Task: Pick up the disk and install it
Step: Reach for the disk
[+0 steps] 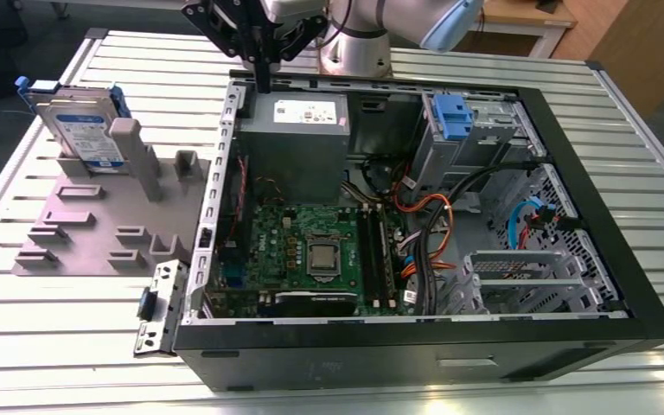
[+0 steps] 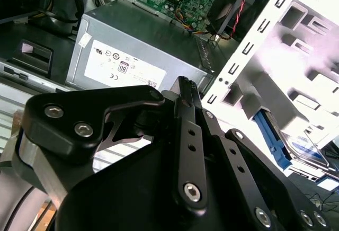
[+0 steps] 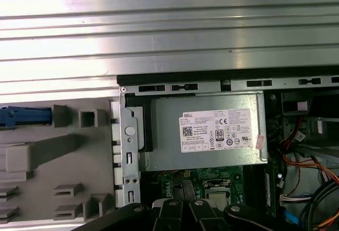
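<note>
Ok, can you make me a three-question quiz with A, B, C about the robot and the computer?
1. Where is the disk?
A. upright in the grey stand beside the computer case
B. on the floor
C. under the table

2. What colour is the disk's bracket?
A. red
B. blue
C. yellow

3. What does the end effector hold?
A. the disk
B. a cable
C. nothing

Answers: 1 A, the disk stands in the stand on the exterior view's left of the case. 2 B, its edge shows blue. 3 C, it hangs empty over the power supply.
</note>
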Tool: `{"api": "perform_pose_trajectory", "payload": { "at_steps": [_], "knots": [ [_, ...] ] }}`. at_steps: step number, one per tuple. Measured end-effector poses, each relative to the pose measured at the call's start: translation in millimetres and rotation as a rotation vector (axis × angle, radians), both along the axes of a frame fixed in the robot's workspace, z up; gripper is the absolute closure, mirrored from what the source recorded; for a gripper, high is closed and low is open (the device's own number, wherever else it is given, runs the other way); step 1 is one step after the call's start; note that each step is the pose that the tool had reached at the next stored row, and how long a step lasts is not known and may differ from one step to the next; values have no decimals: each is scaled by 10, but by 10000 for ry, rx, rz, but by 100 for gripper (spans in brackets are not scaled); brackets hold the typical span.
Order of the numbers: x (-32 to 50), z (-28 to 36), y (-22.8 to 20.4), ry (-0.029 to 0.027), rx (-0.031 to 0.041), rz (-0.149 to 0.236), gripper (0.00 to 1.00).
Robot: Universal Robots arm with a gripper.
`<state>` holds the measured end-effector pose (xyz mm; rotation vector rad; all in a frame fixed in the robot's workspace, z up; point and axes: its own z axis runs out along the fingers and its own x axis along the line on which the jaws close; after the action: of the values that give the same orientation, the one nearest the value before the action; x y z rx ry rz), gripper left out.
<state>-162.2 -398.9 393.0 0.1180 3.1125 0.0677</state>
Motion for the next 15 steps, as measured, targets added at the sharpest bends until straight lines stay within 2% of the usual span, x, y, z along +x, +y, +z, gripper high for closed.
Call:
{"api": "perform_pose_trajectory", "payload": {
  "at_steps": [15],
  "knots": [
    [-62,0,0,0,0,0,89]
  ]
}}
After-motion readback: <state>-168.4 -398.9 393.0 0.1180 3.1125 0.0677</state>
